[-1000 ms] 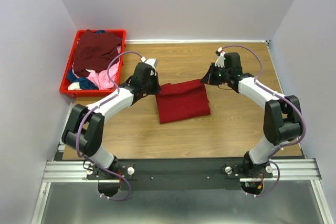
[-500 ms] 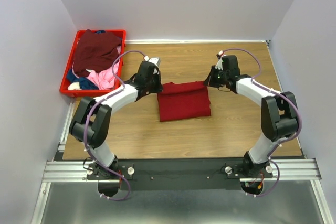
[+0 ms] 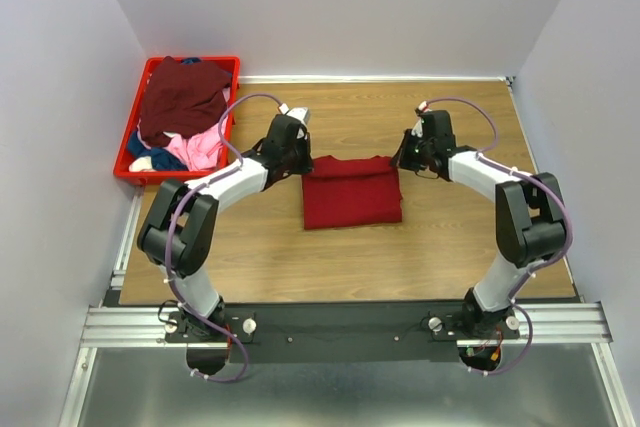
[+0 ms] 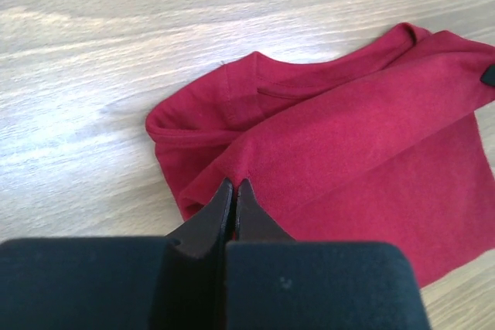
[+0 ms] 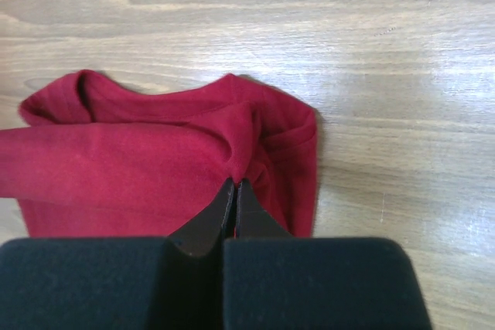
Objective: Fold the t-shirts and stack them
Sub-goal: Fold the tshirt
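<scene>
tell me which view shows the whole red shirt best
Top external: the whole red shirt lies in frame between left gripper and right gripper. Each wrist view shows only part of it, pinched by its gripper.

The bright red t-shirt (image 3: 350,192) lies folded into a rectangle mid-way across the bench (image 3: 350,257), nearer its far edge; a dark maroon t-shirt (image 3: 182,92), pink t-shirt (image 3: 200,150) and blue t-shirt (image 3: 163,160) are heaped by the far-left corner.

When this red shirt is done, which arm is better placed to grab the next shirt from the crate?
Left, probably. The crate sits at the far left, close to the left gripper; the right gripper is across the red t-shirt, farther off. Both now pinch that shirt's corners.
</scene>
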Tool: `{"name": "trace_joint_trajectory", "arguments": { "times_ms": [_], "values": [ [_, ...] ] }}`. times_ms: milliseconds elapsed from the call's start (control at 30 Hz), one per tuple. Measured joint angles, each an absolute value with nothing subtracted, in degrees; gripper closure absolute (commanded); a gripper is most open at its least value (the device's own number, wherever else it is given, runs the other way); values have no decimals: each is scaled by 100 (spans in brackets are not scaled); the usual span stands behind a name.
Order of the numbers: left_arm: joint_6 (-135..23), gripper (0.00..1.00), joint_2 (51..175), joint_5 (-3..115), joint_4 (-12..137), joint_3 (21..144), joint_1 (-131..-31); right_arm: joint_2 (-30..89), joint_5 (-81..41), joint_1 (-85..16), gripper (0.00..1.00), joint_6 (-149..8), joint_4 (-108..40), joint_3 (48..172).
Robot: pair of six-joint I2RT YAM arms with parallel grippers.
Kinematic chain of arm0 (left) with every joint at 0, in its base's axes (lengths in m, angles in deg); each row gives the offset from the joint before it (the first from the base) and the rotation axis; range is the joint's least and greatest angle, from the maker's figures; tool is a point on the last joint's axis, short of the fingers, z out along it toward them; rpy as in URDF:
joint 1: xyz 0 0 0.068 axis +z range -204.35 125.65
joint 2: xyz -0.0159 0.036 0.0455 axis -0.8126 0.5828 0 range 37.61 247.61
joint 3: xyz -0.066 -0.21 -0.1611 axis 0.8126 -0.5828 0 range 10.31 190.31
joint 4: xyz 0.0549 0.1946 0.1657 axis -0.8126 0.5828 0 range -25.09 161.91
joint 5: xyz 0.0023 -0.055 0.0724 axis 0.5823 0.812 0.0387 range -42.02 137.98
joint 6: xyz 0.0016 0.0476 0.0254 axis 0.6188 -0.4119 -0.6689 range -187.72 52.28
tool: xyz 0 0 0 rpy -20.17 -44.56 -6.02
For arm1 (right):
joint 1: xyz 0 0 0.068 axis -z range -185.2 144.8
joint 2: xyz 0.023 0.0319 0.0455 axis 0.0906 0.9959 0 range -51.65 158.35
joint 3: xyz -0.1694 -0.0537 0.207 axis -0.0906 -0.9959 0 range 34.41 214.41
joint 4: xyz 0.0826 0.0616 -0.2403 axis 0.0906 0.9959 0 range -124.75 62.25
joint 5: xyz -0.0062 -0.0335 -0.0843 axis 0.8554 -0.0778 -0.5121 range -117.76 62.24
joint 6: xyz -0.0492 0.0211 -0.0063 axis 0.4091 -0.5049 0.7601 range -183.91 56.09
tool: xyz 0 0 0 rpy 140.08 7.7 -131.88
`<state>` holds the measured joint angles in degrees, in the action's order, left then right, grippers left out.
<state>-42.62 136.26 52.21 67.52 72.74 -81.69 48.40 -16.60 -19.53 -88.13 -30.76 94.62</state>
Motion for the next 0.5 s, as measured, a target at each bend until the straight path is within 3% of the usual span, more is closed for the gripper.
{"name": "trace_joint_trajectory", "arguments": {
  "times_ms": [500],
  "values": [
    [-4382,99,13137,5158,6398,7301,-8518,3601,-2191,-1953,98,-9220,-3257,8826]
  ]
}}
